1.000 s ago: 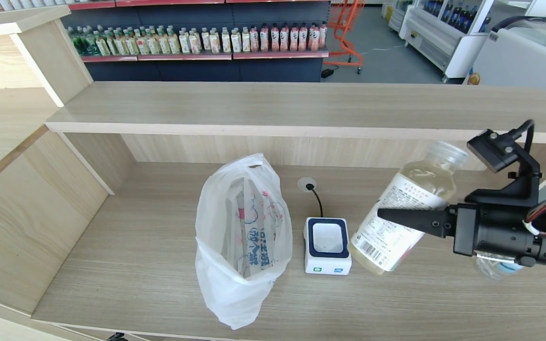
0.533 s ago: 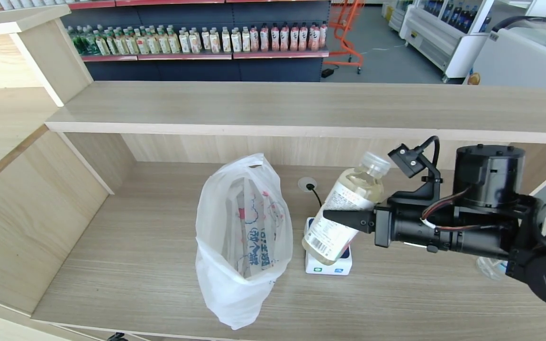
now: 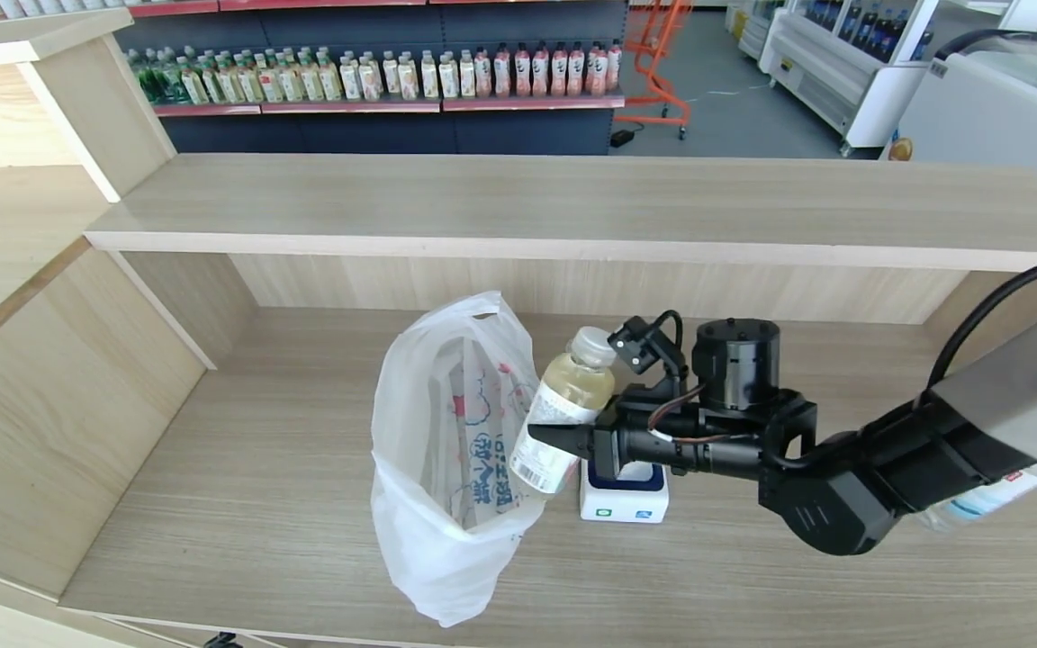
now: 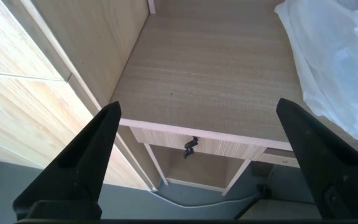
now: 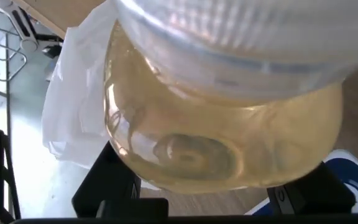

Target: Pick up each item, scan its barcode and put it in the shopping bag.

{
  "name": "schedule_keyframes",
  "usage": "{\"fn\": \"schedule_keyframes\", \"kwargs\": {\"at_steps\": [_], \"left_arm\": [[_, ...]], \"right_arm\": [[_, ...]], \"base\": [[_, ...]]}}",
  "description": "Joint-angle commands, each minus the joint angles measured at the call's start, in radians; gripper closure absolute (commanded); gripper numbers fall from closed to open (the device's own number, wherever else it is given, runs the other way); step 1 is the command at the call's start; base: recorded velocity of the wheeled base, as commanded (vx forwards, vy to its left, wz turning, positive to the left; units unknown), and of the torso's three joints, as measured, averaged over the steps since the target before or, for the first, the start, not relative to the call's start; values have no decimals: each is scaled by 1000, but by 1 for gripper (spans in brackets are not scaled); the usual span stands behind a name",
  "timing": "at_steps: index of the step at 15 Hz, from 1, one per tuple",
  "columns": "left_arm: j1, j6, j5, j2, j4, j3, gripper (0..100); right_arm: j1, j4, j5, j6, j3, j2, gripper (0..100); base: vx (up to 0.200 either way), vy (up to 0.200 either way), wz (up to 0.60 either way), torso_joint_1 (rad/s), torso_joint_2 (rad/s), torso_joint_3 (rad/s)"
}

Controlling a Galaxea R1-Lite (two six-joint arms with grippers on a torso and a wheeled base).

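Note:
My right gripper [image 3: 563, 438] is shut on a clear bottle [image 3: 560, 414] of pale yellow drink with a white label and barcode. It holds the bottle tilted, cap up, over the right rim of the white plastic shopping bag [image 3: 446, 450], just left of the barcode scanner [image 3: 622, 497]. In the right wrist view the bottle [image 5: 229, 118] looms close with the bag [image 5: 79, 99] behind it. The bag stands open with only its own printing showing inside. My left gripper [image 4: 201, 162] hangs open over the counter's front edge, beside the bag [image 4: 334, 56].
The scanner's cable runs to a grommet [image 3: 582, 350] at the back of the wooden counter [image 3: 257, 504]. Another clear wrapped item [image 3: 978, 504] lies at the far right, partly behind my right arm. A raised shelf [image 3: 572, 198] and side wall [image 3: 59, 405] enclose the counter.
My right arm has carried the bottle leftward, from right of the scanner, across it, to the bag's right rim. The bag and scanner have stayed put.

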Motion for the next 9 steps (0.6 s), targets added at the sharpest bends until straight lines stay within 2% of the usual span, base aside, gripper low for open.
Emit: {"fn": "schedule_keyframes", "kwargs": {"at_steps": [1, 5, 9], "left_arm": [[0, 0, 0, 0, 0, 0, 0], [0, 0, 0, 0, 0, 0, 0], [0, 0, 0, 0, 0, 0, 0]], "right_arm": [[49, 2, 2, -19, -132, 133, 100], [70, 3, 2, -143, -254, 236, 100], [73, 3, 0, -322, -302, 304, 100]], "base": [[0, 0, 0, 0, 0, 0], [0, 0, 0, 0, 0, 0], [0, 0, 0, 0, 0, 0]]}}
